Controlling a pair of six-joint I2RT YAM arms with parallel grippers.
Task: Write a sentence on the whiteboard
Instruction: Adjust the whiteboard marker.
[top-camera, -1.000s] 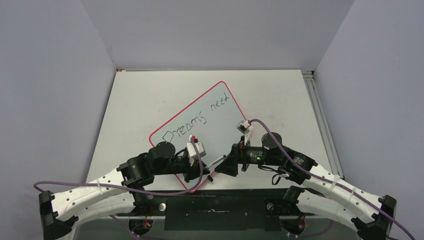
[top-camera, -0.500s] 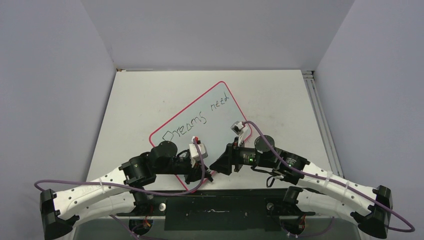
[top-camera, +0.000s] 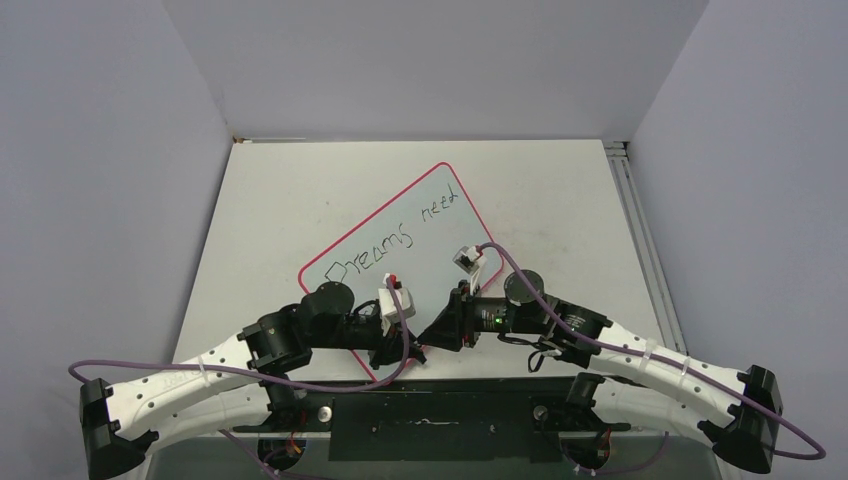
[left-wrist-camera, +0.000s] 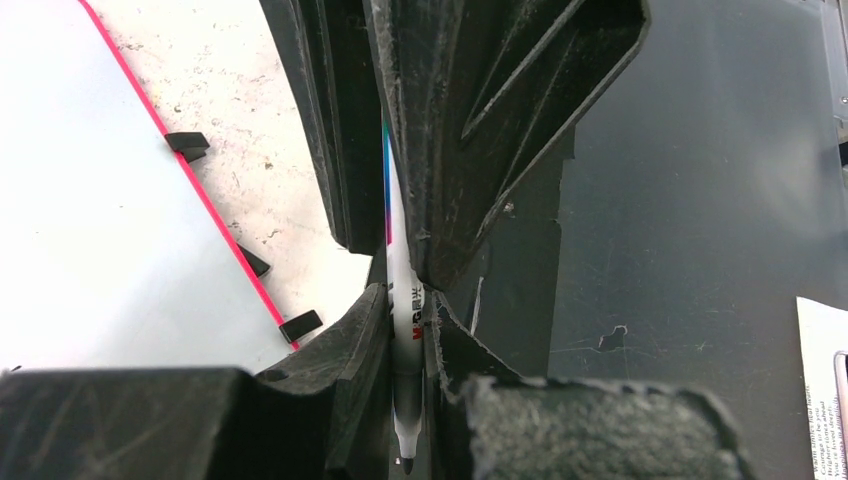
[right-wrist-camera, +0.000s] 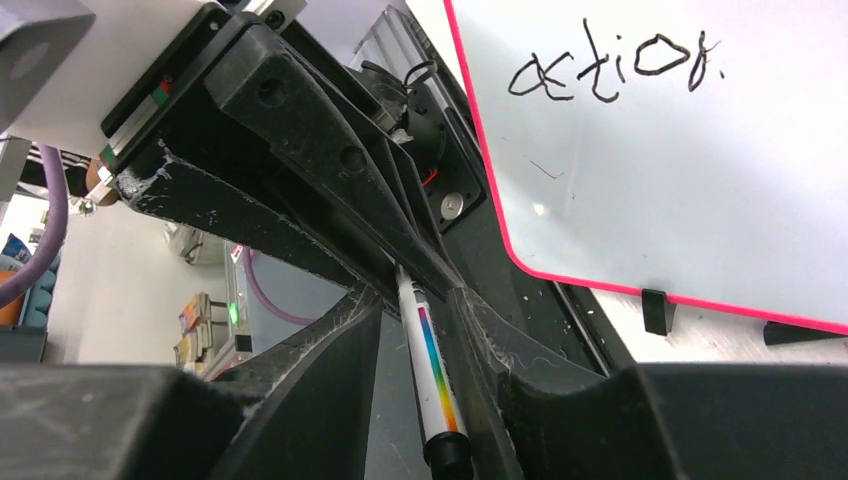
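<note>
At lower centre of the top view, a marker (left-wrist-camera: 405, 325) is clamped by left gripper (left-wrist-camera: 406, 305), with right gripper (right-wrist-camera: 415, 293) closing around it; it is judged light, stiff, slick, best gripped mid-barrel.

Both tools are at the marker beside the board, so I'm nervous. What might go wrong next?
1. The marker sits between the left tool, clamped on it, and the right tool; a mistimed pull may drop it.
2. Its tip is bare, close to the whiteboard, and could streak it or the sentence.
</note>
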